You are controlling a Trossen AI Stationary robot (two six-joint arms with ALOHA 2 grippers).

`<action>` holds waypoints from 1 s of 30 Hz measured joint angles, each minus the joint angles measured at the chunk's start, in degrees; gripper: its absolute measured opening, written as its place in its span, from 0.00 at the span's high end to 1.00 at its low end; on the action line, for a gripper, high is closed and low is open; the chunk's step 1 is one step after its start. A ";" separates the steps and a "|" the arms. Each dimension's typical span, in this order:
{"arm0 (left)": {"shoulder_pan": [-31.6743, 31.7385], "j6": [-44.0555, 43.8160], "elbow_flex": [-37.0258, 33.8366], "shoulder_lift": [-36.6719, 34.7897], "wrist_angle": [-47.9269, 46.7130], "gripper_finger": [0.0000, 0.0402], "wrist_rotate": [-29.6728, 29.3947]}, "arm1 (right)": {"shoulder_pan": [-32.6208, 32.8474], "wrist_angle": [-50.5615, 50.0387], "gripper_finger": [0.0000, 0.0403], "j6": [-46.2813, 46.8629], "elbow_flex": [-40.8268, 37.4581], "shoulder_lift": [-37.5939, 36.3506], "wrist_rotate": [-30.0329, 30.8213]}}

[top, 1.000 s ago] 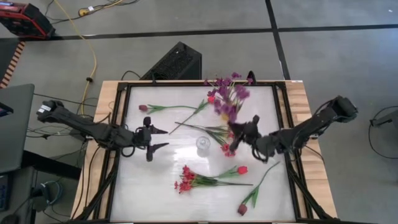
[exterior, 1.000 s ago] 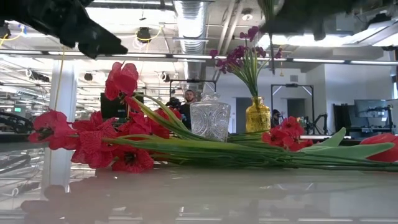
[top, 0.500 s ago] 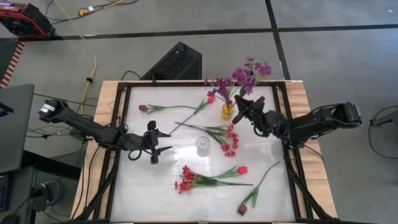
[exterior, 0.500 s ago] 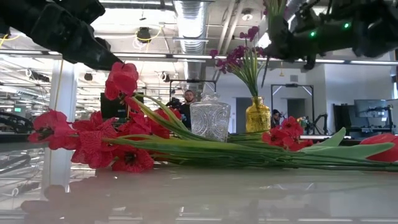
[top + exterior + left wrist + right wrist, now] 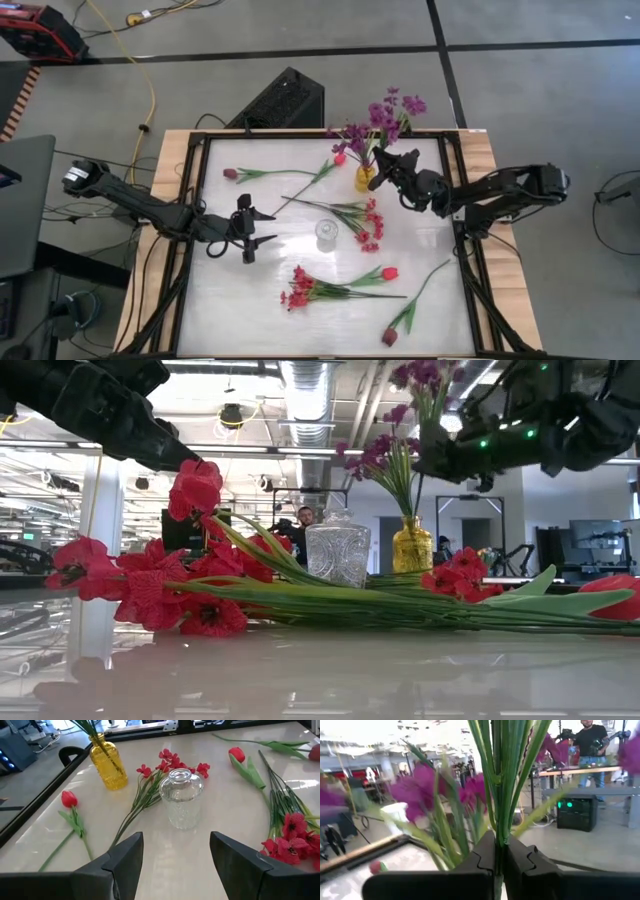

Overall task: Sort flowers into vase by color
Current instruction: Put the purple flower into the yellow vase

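My right gripper [image 5: 396,166] hangs over the table's far edge, just right of the yellow vase [image 5: 366,179], and is shut on a purple flower spray [image 5: 393,106]. More purple flowers [image 5: 350,133] stand in that vase. The clear glass vase [image 5: 326,234] stands empty at mid-table. My left gripper [image 5: 250,233] hovers open to its left, pointing at it [image 5: 181,797]. Red sprays [image 5: 366,226] [image 5: 300,290] and red tulips [image 5: 388,273] [image 5: 390,335] [image 5: 338,158] lie flat on the tabletop. My right gripper pinches the spray's bundle of green stalks [image 5: 500,837] between its two fingers. The fingers lie roughly level, coming from the table's right and crossing the stalks. The spray stands upright above the fingers, blossoms [image 5: 424,374] on top, lifted clear of table and vase.
A dark red tulip [image 5: 231,173] lies near the far left corner. A black frame [image 5: 462,230] runs round the white tabletop. A black box [image 5: 283,98] sits on the floor beyond the far edge. Bare tabletop lies at the near left [image 5: 225,310].
My right gripper has carried the purple spray from near mid-table toward the far edge, up beside the yellow vase. It has turned, so the blossoms now stand past the far edge rather than over the vase. It has stayed shut on the stalks.
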 joint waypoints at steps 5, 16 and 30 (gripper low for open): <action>0.00 0.00 0.00 0.00 0.04 0.45 -0.03 | -0.58 0.06 0.90 1.45 0.00 3.64 -0.41; 0.00 -1.28 0.00 0.00 0.04 0.45 -0.02 | 0.68 -0.59 0.78 1.64 0.00 4.35 -3.31; 0.00 -2.82 -0.04 0.00 -0.03 0.45 1.54 | 0.55 -35.49 0.47 6.94 4.25 -10.07 -8.93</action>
